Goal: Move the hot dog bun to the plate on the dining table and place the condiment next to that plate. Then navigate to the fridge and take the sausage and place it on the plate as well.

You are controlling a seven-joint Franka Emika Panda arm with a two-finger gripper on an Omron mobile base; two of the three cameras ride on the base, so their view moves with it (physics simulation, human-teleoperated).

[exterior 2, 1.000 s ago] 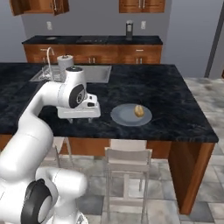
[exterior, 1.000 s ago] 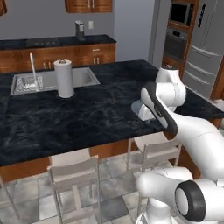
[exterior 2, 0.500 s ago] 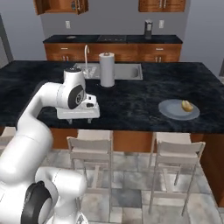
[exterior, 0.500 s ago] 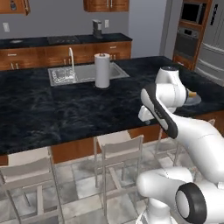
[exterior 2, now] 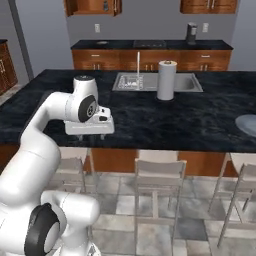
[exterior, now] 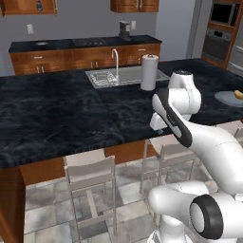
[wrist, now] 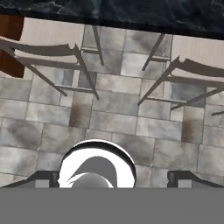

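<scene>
Where the claw (exterior 2: 89, 135) is: just off the near edge of the worktop (exterior 2: 175, 120), pointing down at the tiled floor (wrist: 113, 118) and two stools (wrist: 52, 50).
Claw state: spread wide, nothing between the tips.
Bun (exterior: 238, 94): well off to the claw's right and farther in over the worktop, apparently lying on the plate (exterior: 227, 98); only a sliver shows at the picture's edge.
Plate: flat on the worktop, well apart from the claw, cut off by the frame.
Bun handling (judgement): light, soft, easily crushed; its crust should give fair grip. If it needs shifting, take it across the short width at mid-length and close gently.
Plate handling (judgement): stiff, smooth, likely slippery; best left where it lies.
Paper roll (exterior 2: 167, 80): upright beside the sink (exterior 2: 150, 82), beyond the claw and to its right.
Condiment and sausage (judgement): a glassy jar would be hard and slick, so grip the body below the cap; a sausage is thin and rolls, so pinch it across the middle.
Writing: no brand, label or lettering can be read on anything; all too small or plain.
</scene>
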